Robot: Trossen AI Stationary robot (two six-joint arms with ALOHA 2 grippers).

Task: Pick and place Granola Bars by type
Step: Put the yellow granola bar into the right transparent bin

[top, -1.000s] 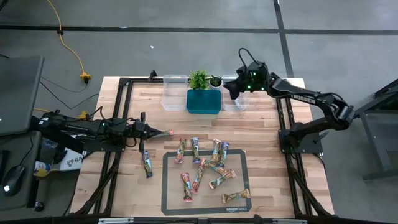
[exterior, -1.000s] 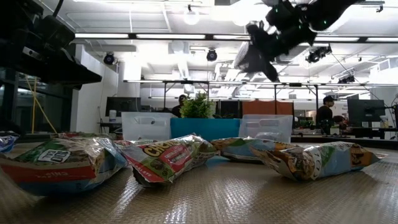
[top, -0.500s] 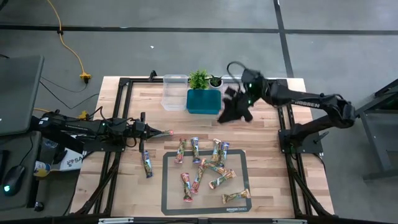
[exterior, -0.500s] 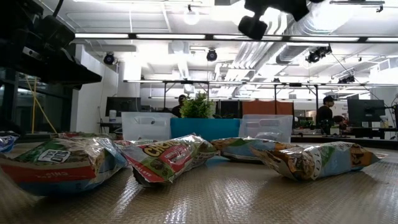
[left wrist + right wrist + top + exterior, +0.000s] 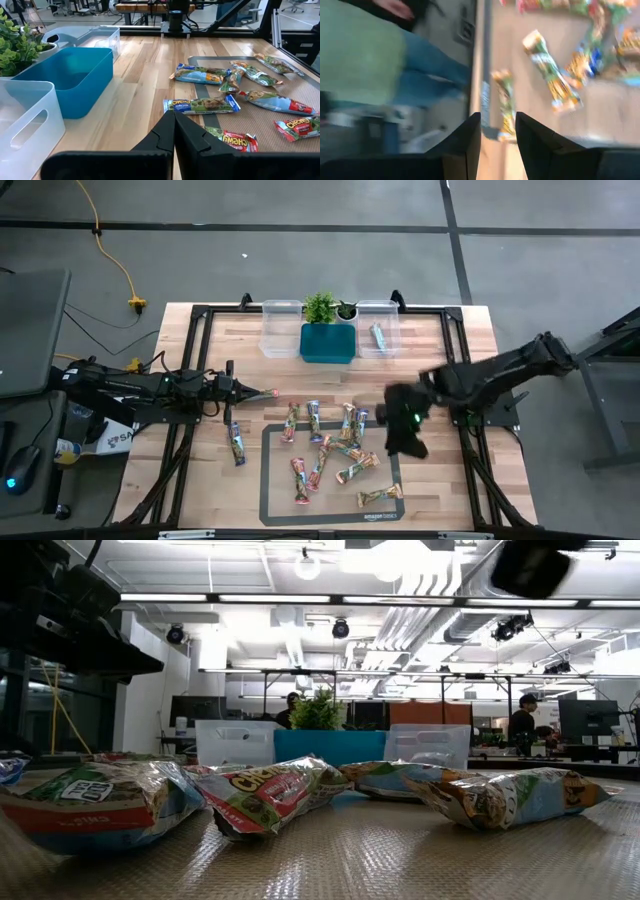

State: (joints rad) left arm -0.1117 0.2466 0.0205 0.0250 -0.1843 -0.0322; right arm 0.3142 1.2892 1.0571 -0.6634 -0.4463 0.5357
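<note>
Lying scattered across the dark mat (image 5: 270, 480) on the desk (image 5: 200, 480), the Granola Bars (image 5: 330, 450) are slim packets in shiny wrappers mixing red, green, blue and tan; a few lie just off the mat's far edge, and one sits alone on the bare wood (image 5: 237, 443) near the left arm. From the low view the crinkled foil catches the light, with printed lettering on red and green panels (image 5: 265, 795). One more bar rests inside the clear bin on the right (image 5: 378, 335), beside the blue bin (image 5: 328, 343) and the small green plant (image 5: 320, 307); the other clear bin (image 5: 281, 328) stands at the blue bin's other side. The right gripper (image 5: 405, 430) hangs over the mat's right edge, its fingers (image 5: 470, 140) parted and carrying nothing. The left gripper (image 5: 268, 393) waits low over the desk's left side, fingers (image 5: 172, 130) clenched together, empty.
</note>
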